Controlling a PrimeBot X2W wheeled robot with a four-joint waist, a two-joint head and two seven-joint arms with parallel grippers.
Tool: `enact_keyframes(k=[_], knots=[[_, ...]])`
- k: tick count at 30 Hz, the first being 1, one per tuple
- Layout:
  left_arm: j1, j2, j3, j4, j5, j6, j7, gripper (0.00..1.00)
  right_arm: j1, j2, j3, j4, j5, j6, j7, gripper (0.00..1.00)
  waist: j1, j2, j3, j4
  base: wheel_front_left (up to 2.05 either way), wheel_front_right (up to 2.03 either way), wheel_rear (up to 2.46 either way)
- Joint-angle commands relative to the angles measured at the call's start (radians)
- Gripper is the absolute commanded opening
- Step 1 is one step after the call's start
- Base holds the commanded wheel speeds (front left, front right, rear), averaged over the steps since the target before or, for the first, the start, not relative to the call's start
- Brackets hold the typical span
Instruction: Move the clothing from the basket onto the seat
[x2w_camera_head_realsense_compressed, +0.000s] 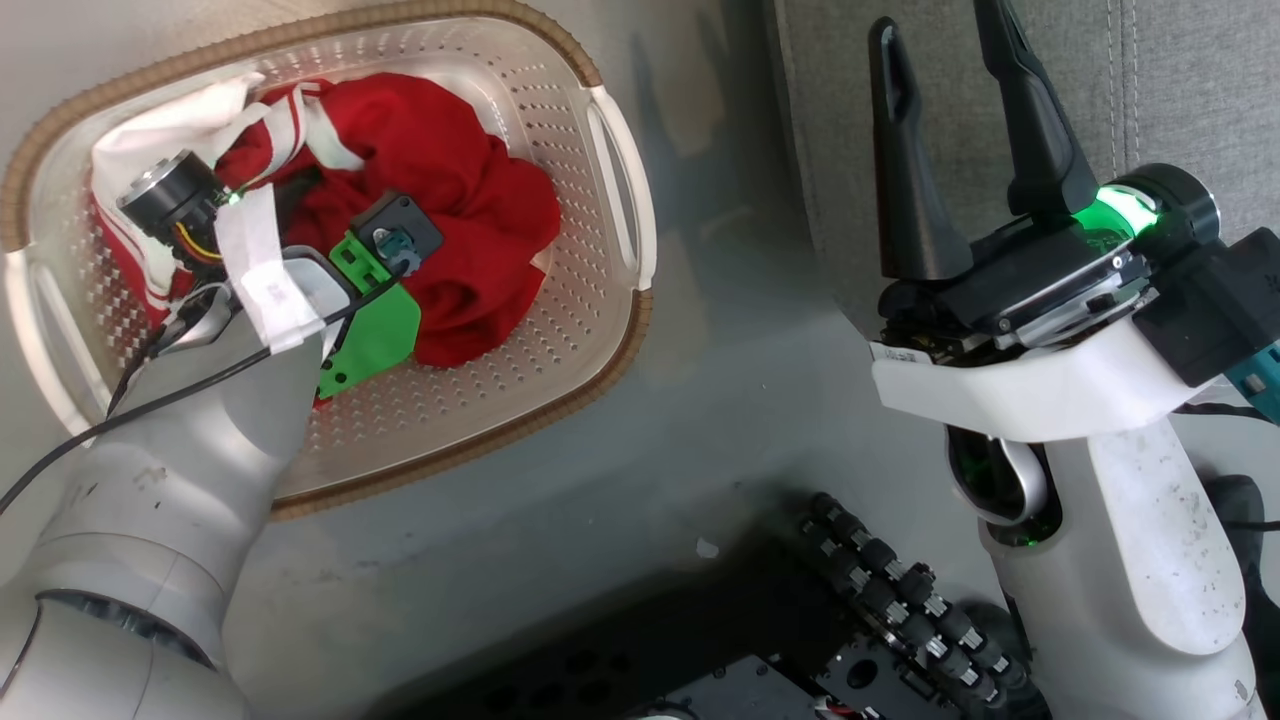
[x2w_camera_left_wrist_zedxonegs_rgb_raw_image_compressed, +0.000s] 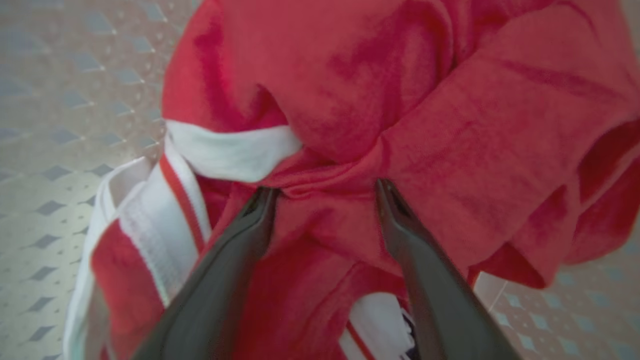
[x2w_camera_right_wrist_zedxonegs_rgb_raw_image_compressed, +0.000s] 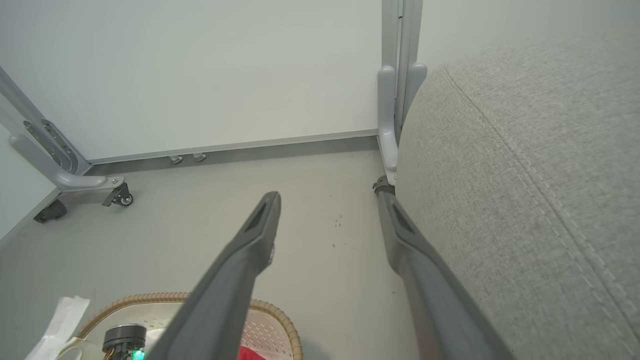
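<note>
Our left fingers (x2w_camera_left_wrist_zedxonegs_rgb_raw_image_compressed: 235, 250), spread wide, touch the clothing (x2w_camera_left_wrist_zedxonegs_rgb_raw_image_compressed: 350, 100) between them; closing here we may pinch just 1 fold and drop it; right fingers (x2w_camera_head_realsense_compressed: 905, 180) open too.

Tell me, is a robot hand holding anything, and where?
Nothing is held. The left hand is open, fingers astride a fold of the clothing. The right hand is open and empty.

One basket (x2w_camera_head_realsense_compressed: 600, 330), with two white side handles (x2w_camera_head_realsense_compressed: 612, 185). One heap of red clothing (x2w_camera_head_realsense_compressed: 450, 190) in it; number of garments impossible to tell. One grey seat (x2w_camera_head_realsense_compressed: 1180, 90). Two grippers, left gripper (x2w_camera_left_wrist_zedxonegs_rgb_raw_image_compressed: 325, 192) and right gripper (x2w_camera_head_realsense_compressed: 940, 20), two dark fingers (x2w_camera_head_realsense_compressed: 905, 170) apiece, four in all. One green bracket (x2w_camera_head_realsense_compressed: 375, 320) on the left wrist. Three casters (x2w_camera_right_wrist_zedxonegs_rgb_raw_image_compressed: 122, 199) under the partition frame (x2w_camera_right_wrist_zedxonegs_rgb_raw_image_compressed: 60, 175).
</note>
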Motion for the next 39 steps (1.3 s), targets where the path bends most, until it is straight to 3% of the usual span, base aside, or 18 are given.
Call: enact_keyframes(k=[1, 6, 7, 8, 10, 15, 21, 39], knots=[[-0.016, 0.009, -0.006, 0.007, 0.012, -0.004, 0.014, 1.0, -0.01, 0.001, 0.006, -0.003, 0.008, 0.0, -0.003, 1.0, -0.0001, -0.0001, 0.015, -0.009, 0.0, 0.0, 0.0], [-0.032, 0.019, -0.037, 0.015, 0.021, -0.024, 0.065, 1.0, -0.021, 0.0, 0.019, -0.008, 0.015, 0.0, -0.003, 1.0, -0.0001, -0.0001, 0.03, -0.017, 0.0, 0.0, 0.0], [-0.032, 0.021, -0.04, 0.016, 0.019, -0.027, 0.076, 0.8, -0.022, 0.0, 0.021, -0.01, 0.017, 0.0, -0.003, 1.0, -0.0001, -0.0001, 0.033, -0.019, 0.0, 0.0, 0.0], [-0.034, 0.025, -0.046, 0.018, 0.021, -0.031, 0.088, 0.38, -0.021, 0.0, 0.022, -0.013, 0.019, 0.0, -0.003, 1.0, -0.0001, -0.0001, 0.036, -0.021, 0.0, 0.0, 0.0], [-0.037, 0.032, -0.057, 0.02, 0.025, -0.036, 0.117, 0.0, -0.021, 0.0, 0.023, -0.017, 0.023, 0.0, -0.003, 1.0, -0.0001, -0.0001, 0.041, -0.026, 0.0, 0.0, 0.0], [-0.043, 0.052, -0.077, 0.023, 0.027, -0.043, 0.166, 0.0, -0.022, 0.0, 0.026, -0.027, 0.026, 0.0, -0.003, 1.0, -0.0001, -0.0001, 0.049, -0.035, 0.0, 0.0, 0.0], [-0.042, 0.042, -0.073, 0.02, 0.001, -0.036, 0.134, 0.0, -0.015, 0.001, 0.017, -0.023, 0.022, 0.0, -0.003, 1.0, -0.0001, -0.0001, 0.037, -0.027, 0.0, 0.0, 0.0], [0.08, -0.065, 0.063, -0.05, -0.203, 0.009, -0.161, 0.0, 0.048, 0.0, -0.033, 0.003, -0.015, 0.0, -0.003, 1.0, -0.0001, -0.0001, -0.138, 0.067, 0.0, 0.0, 0.0]])
